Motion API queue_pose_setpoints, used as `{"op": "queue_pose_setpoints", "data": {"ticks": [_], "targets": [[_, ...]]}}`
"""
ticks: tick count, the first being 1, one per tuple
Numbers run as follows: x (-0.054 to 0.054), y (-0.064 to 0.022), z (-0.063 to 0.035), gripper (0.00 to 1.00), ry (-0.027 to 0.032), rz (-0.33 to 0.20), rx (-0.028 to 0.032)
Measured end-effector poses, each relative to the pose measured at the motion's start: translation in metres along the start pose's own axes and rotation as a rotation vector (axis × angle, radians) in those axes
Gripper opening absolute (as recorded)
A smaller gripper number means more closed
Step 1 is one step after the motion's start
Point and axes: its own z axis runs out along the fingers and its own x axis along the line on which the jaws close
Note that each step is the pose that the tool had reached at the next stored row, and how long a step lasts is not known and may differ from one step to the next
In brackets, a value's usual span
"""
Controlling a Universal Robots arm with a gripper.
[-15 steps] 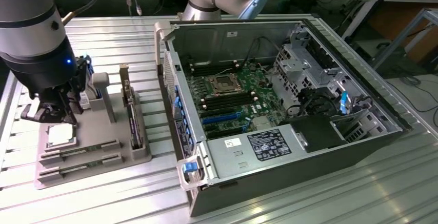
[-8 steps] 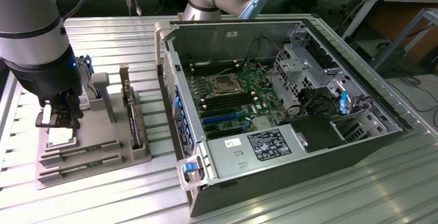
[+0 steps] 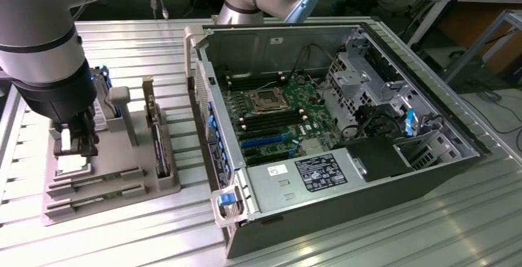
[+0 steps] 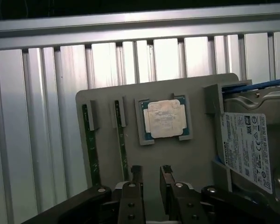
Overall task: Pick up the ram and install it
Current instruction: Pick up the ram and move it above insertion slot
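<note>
The claw (image 4: 151,171) hangs released and empty over the grey tray (image 4: 196,161). The ram (image 4: 123,149) stands on edge in its slot just beside the claw's fingertips, with a second stick (image 4: 91,149) alongside. A CPU (image 4: 165,119) and a hard drive (image 4: 249,149) share the tray on the table (image 4: 37,116).

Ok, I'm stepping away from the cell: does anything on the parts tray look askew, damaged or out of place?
Nothing stands out. The ram and the second stick lie straight in their slots on the gray tray, the CPU sits square in its recess, and the open tool hangs above the tray, empty.
</note>
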Motion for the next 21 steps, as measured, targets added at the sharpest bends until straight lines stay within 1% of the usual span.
{"op": "queue_pose_setpoints", "data": {"ticks": [2, 3, 5, 8, 11, 13, 15, 19, 21], "targets": [[0.000, 0.0000, 0.0001, 0.29, 0.0010, -0.022, -0.0005], [0.000, 0.0000, 0.0001, 0.29, 0.0010, -0.022, -0.0005], [0.004, -0.0002, 0.0002, 0.29, 0.0010, -0.022, -0.0003], [0.018, -0.0009, 0.0007, 0.29, 0.0009, -0.022, -0.0003], [0.039, -0.0020, 0.0024, 0.29, 0.0009, -0.022, -0.0002], [0.047, -0.0024, 0.0032, 0.29, 0.0010, -0.022, -0.0004], [0.052, -0.0028, 0.0066, 0.29, 0.0009, -0.022, -0.0003], [0.060, -0.0035, 0.0146, 0.29, 0.0010, -0.022, -0.0003], [0.066, -0.0041, 0.0211, 0.29, 0.0011, -0.022, -0.0005]]}}
